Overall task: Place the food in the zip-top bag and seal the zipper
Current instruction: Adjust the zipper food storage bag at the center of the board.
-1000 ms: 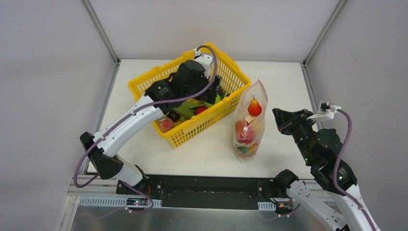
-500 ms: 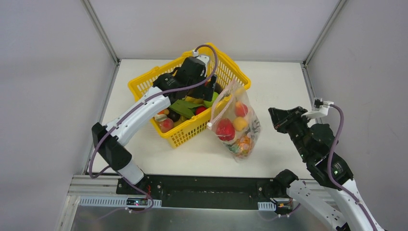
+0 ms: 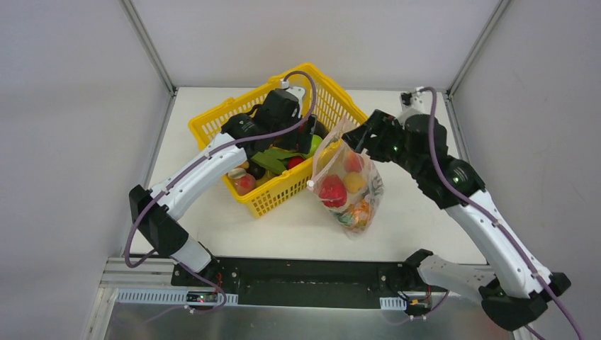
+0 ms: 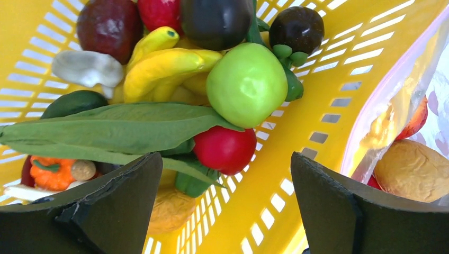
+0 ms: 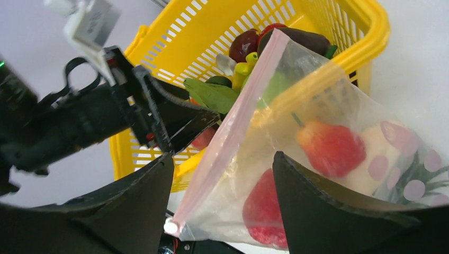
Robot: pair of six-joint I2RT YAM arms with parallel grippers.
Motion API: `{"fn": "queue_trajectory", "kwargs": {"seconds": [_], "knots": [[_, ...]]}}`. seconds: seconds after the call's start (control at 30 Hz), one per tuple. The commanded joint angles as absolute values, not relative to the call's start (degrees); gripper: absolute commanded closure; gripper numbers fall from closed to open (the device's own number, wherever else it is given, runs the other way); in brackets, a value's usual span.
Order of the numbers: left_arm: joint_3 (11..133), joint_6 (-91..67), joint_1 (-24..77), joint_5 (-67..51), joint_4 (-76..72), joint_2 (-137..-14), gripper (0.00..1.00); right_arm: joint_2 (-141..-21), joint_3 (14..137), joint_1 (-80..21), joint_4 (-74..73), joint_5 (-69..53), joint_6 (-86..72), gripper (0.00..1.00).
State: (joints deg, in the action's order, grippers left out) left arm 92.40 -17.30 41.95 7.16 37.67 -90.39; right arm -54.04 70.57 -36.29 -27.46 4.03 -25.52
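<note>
Fingers (image 4: pixel 106 211) on both arms spread wide, empty, beside zip-top bag (image 3: pixel 347 188).

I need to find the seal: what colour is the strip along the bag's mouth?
The zipper strip is pinkish-red, clearest in the right wrist view.

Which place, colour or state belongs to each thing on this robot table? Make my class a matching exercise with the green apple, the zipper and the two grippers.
Column 1
1. green apple
2. zipper
3. left gripper
4. right gripper

Column 2
a. pinkish-red
b. open, over the food in the yellow basket
c. lying in the yellow basket
d. open, at the mouth edge of the bag

Pairs: 1-c, 2-a, 3-b, 4-d
</note>
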Motion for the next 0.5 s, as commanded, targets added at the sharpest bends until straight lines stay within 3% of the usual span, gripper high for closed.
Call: {"fn": "queue_trajectory", "kwargs": {"seconds": [0.0, 0.27, 0.47], "knots": [[89.6, -18.6, 42.0, 12.1, 35.9, -85.1, 0.06, -62.1, 80.5, -36.5, -35.2, 3.9, -26.9, 0.28], [85.6, -19.0, 41.8, 13.6, 33.1, -81.6, 0.05, -71.9, 89.1, -40.1, -44.4, 13.1, -24.4, 0.27], [85.0, -18.8, 41.7, 13.2, 32.8, -81.5, 0.05, -75.3, 91.8, -44.4, -47.6, 17.7, -23.0, 0.37]]}}
